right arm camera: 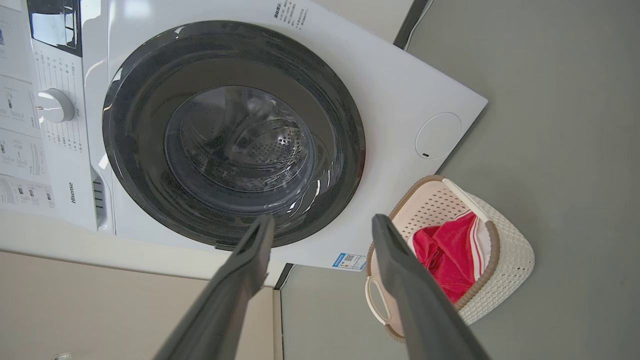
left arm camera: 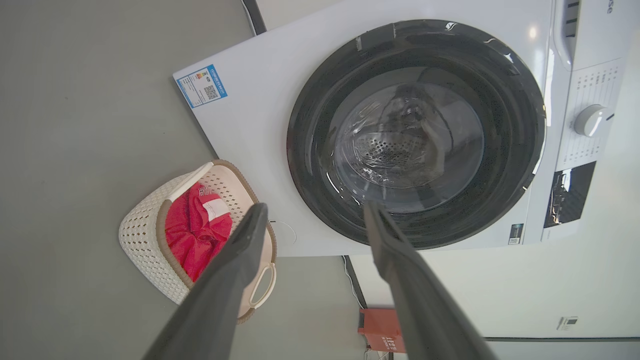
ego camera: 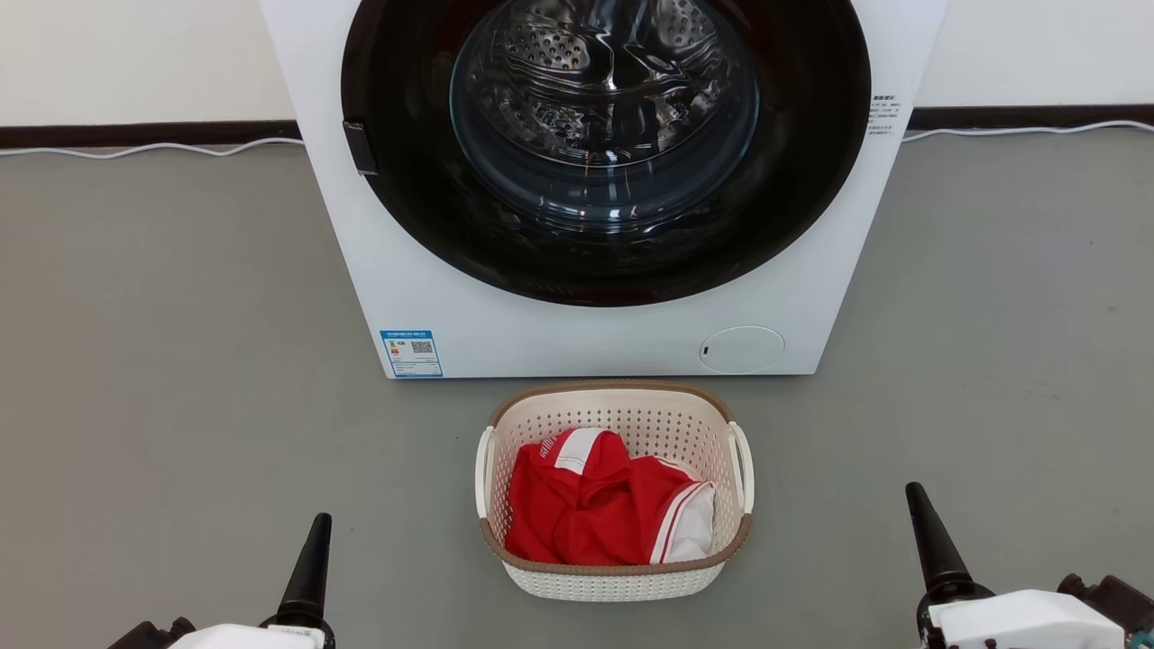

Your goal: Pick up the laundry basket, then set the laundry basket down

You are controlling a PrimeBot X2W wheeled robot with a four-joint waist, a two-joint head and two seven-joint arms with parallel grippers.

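- Just behind laundry basket point(ego camera: 622, 581): washing machine point(ego camera: 595, 333), door shut.
- On grey floor point(ego camera: 180, 361), between left gripper point(left arm camera: 315, 210) and right gripper point(right arm camera: 322, 220), untouched.
- Cream perforated walls, brown rim, white handles; red garment point(ego camera: 586, 505) inside.
- Both finger pairs spread, empty.

Cream perforated laundry basket point(ego camera: 622, 581), red-and-white garment point(ego camera: 595, 509).

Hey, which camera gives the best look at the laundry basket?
The head view: the laundry basket sits whole and unblocked, both handles and the red clothing visible. The wrist views show it off-centre, partly hidden by the left gripper and right gripper.
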